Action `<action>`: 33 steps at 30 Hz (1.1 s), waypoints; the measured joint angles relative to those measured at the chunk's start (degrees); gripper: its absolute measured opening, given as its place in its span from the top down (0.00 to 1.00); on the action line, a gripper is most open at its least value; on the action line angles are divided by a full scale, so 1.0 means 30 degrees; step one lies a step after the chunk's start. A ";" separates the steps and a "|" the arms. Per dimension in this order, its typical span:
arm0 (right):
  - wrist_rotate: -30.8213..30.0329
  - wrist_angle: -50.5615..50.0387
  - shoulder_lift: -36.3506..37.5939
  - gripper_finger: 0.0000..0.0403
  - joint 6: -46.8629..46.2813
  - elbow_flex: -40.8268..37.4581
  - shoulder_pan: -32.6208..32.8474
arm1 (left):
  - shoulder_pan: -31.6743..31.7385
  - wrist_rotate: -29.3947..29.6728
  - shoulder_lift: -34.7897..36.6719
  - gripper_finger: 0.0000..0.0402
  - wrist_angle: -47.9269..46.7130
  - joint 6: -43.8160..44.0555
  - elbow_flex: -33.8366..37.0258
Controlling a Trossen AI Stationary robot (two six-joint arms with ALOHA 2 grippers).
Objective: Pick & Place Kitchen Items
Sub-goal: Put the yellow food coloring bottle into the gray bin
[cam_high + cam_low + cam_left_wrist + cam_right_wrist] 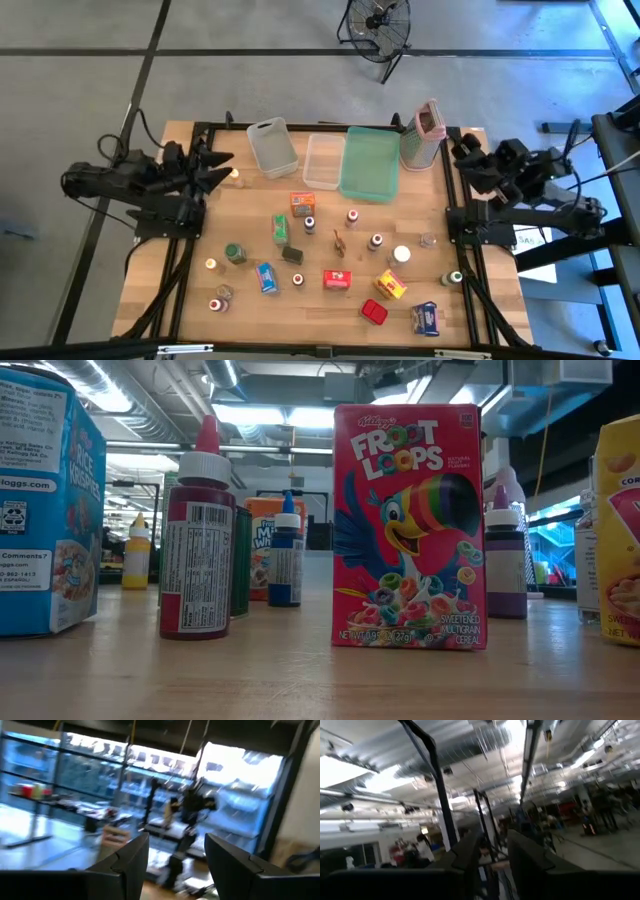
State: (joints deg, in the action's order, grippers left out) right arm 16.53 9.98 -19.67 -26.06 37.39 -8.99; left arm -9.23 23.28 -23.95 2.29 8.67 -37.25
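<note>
Several kitchen items stand spread over the wooden table: an orange box, a green packet, a blue box, a red box, a yellow box and small capped bottles such as one. The low view shows a red cereal box and a red-capped bottle upright on their bases. My left gripper is open above the table's left edge, holding nothing. My right gripper is raised at the far right corner, a narrow gap between its fingers, holding nothing.
Along the far edge stand two clear plastic bins, a teal tray and a tall grey container with a pink rim. A blue box and a red box sit near the front right corner.
</note>
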 joint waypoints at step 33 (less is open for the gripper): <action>0.0700 -0.4125 -0.4427 0.60 0.2595 0.4195 0.0029 | 0.0015 0.4478 -0.6023 0.53 -2.7724 0.9426 -0.8018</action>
State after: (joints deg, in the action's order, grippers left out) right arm 18.63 -2.40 -32.95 -18.27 49.98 -8.91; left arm -9.19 36.71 -42.02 -80.88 36.95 -61.31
